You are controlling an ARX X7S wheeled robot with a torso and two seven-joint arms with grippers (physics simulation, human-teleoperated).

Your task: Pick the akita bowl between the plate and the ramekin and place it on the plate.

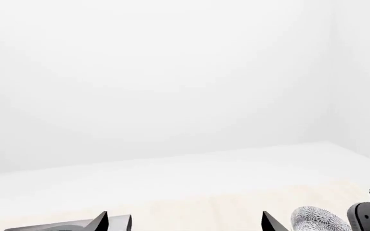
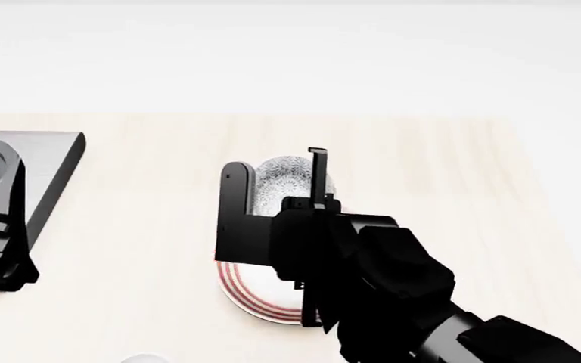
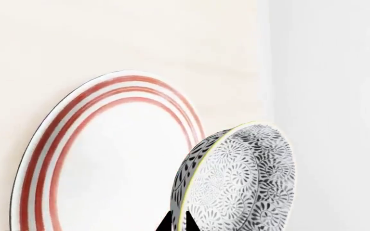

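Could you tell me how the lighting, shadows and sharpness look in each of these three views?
Head view: flat, even light, the black right hand almost without shading, the tabletop pale. Right wrist view: sharp, with crisp red rings on the plate and crisp pattern on the akita bowl, no glare. Left wrist view: mostly washed-out white, little contrast, with no clear shadows.

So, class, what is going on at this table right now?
The right end effector is shut on the rim of the akita bowl, a grey-and-white patterned one, and holds it over the red-ringed plate. The bowl appears lifted and not yet set down. The left end effector shows only its fingertips, spread apart and empty. A dark stand sits at the table's left.
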